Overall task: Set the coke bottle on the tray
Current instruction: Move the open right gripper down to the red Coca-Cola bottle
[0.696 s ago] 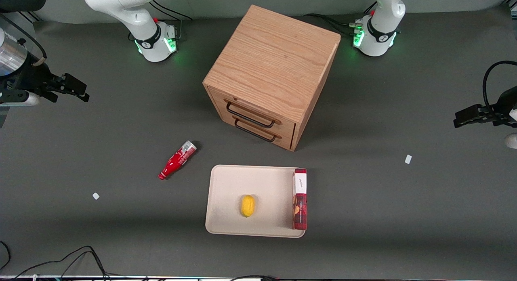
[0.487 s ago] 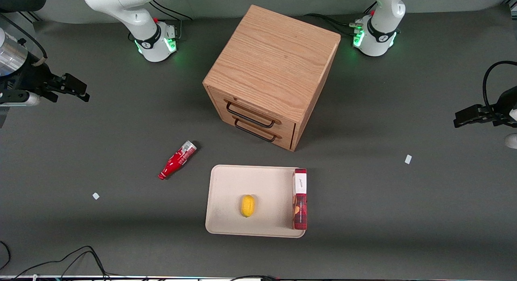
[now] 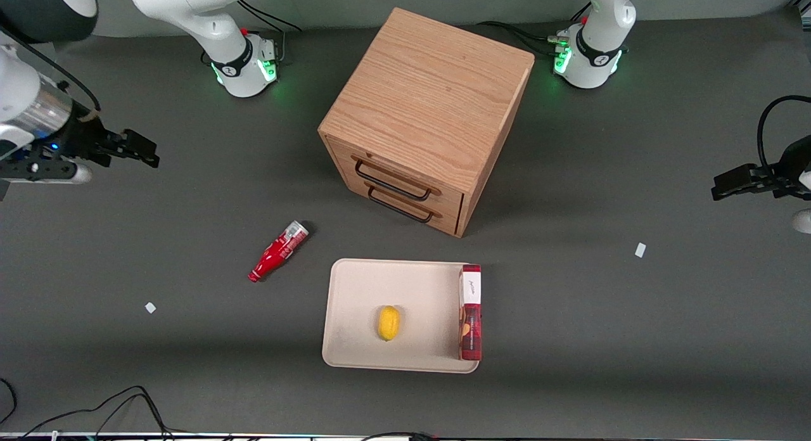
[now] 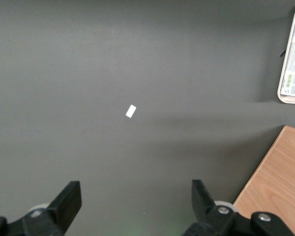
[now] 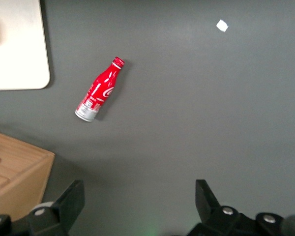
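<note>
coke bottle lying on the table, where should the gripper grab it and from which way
Probably best on the wide red body, near the logo, of the coke bottle, coming straight down with the fingers across its width. It lies flat and slanted beside the tray, and its neck tapers. The gripper, open, hovers toward the working arm's end.

Even overhead light, soft shadows beside the cabinet [image 3: 426, 118], sharp focus.

Gripper [image 3: 142, 151]: fingers spread, high over bare worktop [image 3: 158, 225], well apart from bottle [image 3: 278, 251].
Bottle: lying flat, open worktop all round.
Tray [image 3: 355, 289]: lemon [image 3: 388, 322] mid-tray, box [image 3: 470, 312] along one edge; bottle-side strip free.
Cabinet [image 3: 424, 111]: farther back, off that path.
</note>
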